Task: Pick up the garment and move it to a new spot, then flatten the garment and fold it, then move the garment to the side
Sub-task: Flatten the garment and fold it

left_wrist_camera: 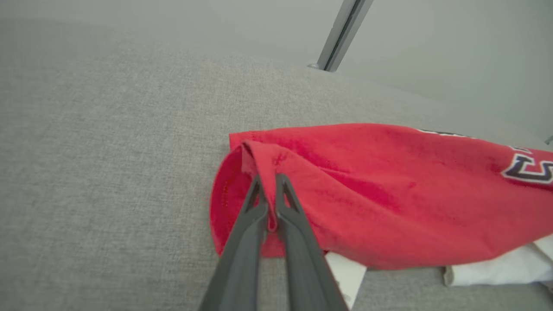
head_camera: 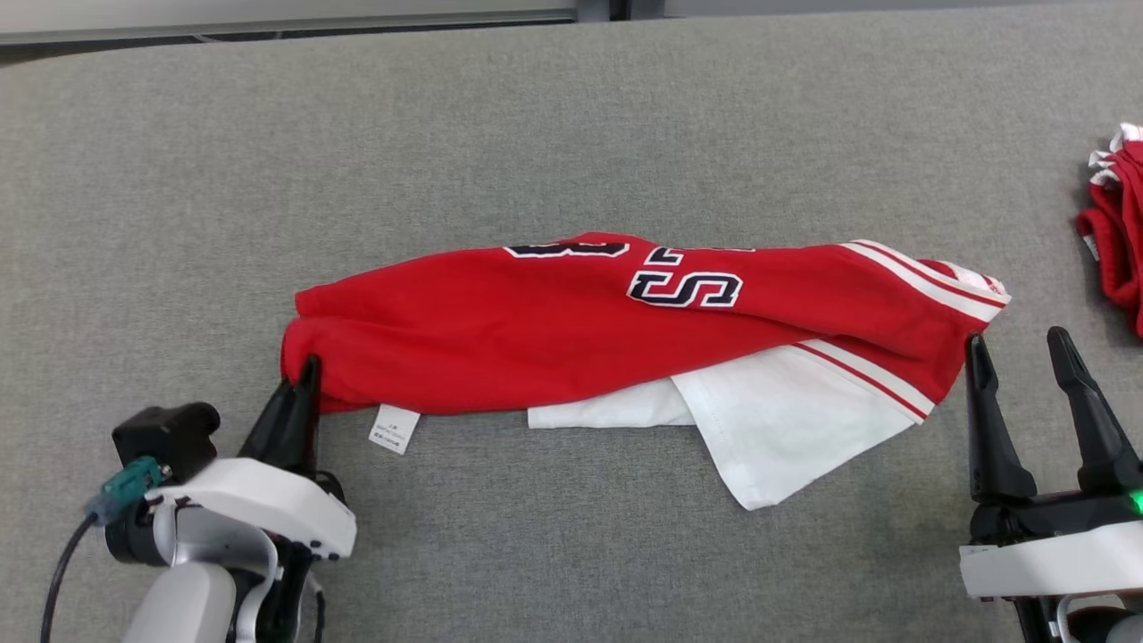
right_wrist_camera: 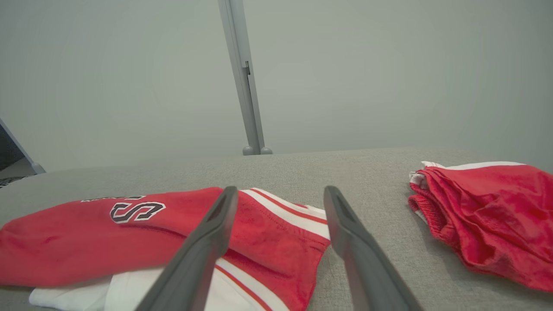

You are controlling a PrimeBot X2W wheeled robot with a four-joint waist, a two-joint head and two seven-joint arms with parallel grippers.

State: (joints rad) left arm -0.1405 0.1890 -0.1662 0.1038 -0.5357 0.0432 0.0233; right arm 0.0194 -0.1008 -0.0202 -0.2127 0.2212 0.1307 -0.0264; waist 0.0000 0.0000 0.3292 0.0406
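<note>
Grey woven cloth covers the worktop point(head_camera: 571, 134), and a pale wall point(right_wrist_camera: 389, 65) stands behind its far edge, where a grey post point(right_wrist_camera: 244, 77) rises.

The garment point(head_camera: 554, 339) lies about mid-worktop as a long band running from left to right. It is red, with dark letters edged in white on its upper face and white stripes at its right end. A white layer sticks out from under the red along the side toward the near edge, widest toward the right. A small white label point(head_camera: 394, 429) lies on the worktop at the near side of its left end.

The left gripper point(head_camera: 306, 368) is at the garment's left end. In the left wrist view its fingers point(left_wrist_camera: 255, 207) are pressed together with a raised fold of the red cloth pinched between them. The rest of the garment lies on the worktop.

The right gripper point(head_camera: 1016, 338) is just off the garment's right end, fingers spread wide with nothing between them. Its left finger stands just beside the striped hem. Whether it touches the cloth, I cannot tell. In the right wrist view the garment's striped end shows beyond the gap between the fingertips point(right_wrist_camera: 330, 194).

A second red heap point(head_camera: 1116, 232), trimmed in white, sits crumpled at the right edge, well apart from the garment.
</note>
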